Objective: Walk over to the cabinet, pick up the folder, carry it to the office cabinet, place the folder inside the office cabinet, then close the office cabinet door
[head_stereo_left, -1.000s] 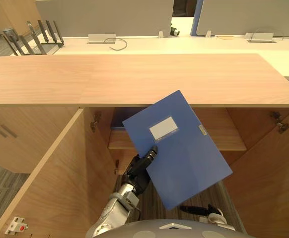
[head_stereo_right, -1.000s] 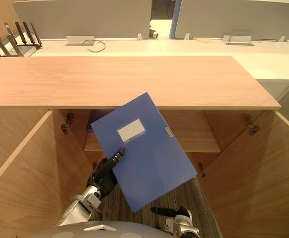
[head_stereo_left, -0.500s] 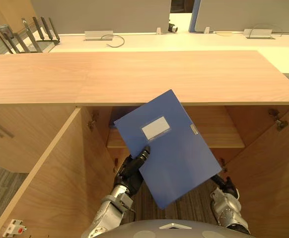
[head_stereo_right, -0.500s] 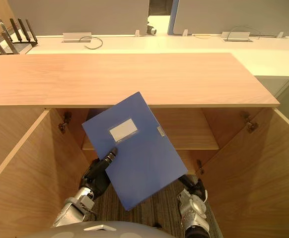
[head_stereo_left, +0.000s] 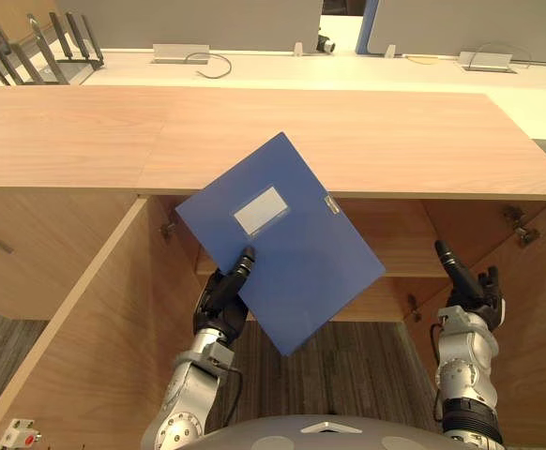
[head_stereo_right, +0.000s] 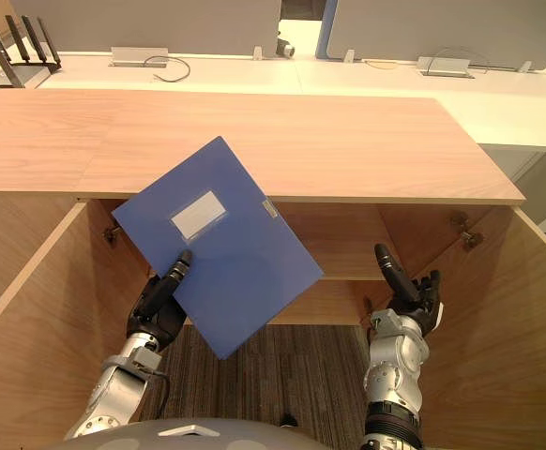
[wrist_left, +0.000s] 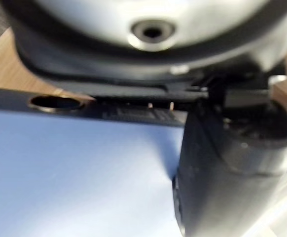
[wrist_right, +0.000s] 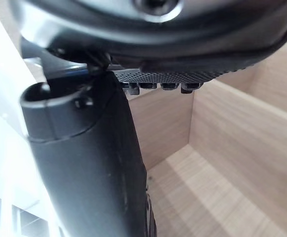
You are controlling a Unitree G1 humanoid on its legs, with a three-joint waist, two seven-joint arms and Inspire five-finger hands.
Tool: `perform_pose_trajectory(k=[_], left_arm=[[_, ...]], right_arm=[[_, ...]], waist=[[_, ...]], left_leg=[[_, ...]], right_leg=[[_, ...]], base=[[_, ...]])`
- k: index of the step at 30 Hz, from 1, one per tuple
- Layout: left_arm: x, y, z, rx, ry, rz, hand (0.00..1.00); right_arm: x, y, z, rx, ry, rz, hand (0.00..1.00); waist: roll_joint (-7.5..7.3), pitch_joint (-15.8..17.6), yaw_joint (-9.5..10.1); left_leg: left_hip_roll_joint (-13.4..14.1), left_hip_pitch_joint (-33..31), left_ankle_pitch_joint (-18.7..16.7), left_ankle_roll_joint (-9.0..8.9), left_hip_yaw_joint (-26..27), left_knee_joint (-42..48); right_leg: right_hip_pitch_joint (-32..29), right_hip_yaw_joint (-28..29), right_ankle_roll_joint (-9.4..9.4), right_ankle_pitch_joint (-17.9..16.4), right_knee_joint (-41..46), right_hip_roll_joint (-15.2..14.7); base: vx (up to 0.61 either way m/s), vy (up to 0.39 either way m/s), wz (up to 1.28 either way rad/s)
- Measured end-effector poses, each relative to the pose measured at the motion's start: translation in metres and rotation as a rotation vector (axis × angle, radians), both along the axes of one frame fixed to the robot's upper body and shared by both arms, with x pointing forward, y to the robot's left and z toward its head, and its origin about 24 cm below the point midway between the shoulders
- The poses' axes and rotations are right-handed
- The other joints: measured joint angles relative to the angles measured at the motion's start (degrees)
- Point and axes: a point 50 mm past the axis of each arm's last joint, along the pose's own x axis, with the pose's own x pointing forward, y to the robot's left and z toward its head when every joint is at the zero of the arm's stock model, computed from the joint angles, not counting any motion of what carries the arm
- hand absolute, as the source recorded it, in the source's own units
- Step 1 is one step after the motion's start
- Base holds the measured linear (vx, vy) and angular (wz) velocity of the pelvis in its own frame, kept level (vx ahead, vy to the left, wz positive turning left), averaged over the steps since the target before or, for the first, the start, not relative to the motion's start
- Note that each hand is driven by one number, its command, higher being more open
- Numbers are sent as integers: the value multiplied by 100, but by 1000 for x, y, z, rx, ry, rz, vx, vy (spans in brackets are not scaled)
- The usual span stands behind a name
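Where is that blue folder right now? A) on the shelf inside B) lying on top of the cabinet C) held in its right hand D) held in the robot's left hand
D: the left hand pinches the blue folder in front of the open cabinet; the right hand is open, apart from it.

The folder [head_stereo_left: 292, 253] has swung up and left, and its far corner now reaches farther over the front edge of the cabinet top [head_stereo_left: 367, 141] than before. The left hand [head_stereo_left: 221, 298] rose with it. The right hand [head_stereo_left: 467, 286] has lifted from near the floor to beside the right door [head_stereo_left: 536, 309], fingers straight.
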Motion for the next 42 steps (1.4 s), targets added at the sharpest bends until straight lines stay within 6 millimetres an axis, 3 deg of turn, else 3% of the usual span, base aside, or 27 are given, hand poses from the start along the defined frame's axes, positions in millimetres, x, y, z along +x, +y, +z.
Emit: perform_pose_trajectory(k=[6,13,23,34,42], left_arm=[[5,15,11,85,-81,24,0],[7,33,18,167,-143,47,0],[7,36,21,269,-201,-19,0],[8,31,24,307,-240,-76,0],[11,17,36,277,-316,-128,0]], right_arm=[[7,-18,29,-75,-138,85,100],[21,-17,72,-187,-313,322,100],[23,-11,74,-234,-273,531,100],[24,11,74,-284,-245,782,100],[27,32,71,-282,-248,897,100]], waist=[[7,12,-4],[30,26,-9],[64,42,-111],[108,16,-189],[178,-41,-194]], left_leg=[[15,-127,-112,20,5,205],[38,-144,-163,-2,9,278],[85,-154,-244,-9,101,385],[197,-156,-271,-56,146,458],[242,-151,-249,-84,163,461]], right_leg=[[-46,16,0,0,1,-5],[-43,33,0,-1,1,9],[-53,149,1,-2,1,42],[-52,208,-9,-7,0,151],[-55,244,-35,11,-1,195]], base=[[-1,0,-1],[-35,-18,-1],[-42,-22,-6],[-47,-39,-4],[-39,-28,-2]])
